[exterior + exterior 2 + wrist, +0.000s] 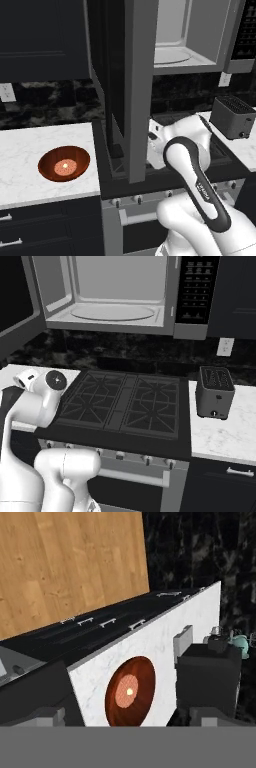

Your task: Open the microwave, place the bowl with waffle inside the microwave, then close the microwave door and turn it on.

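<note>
Microwave door (135,90) (open) hides the stove's (165,120) middle.

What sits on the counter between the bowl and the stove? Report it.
Nothing: bare white marble counter separates the bowl from the stove, seen in the left base view.

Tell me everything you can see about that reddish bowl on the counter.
The bowl is shallow, round and glossy reddish-brown, like glazed ceramic. It sits upright and flat on the white marble counter, left of the stove, close to the counter's front edge. In its middle lies the waffle, a small pale orange disc with a faint grid texture. Nothing else touches the bowl. The hand view shows it too, with the picture rolled sideways.
</note>
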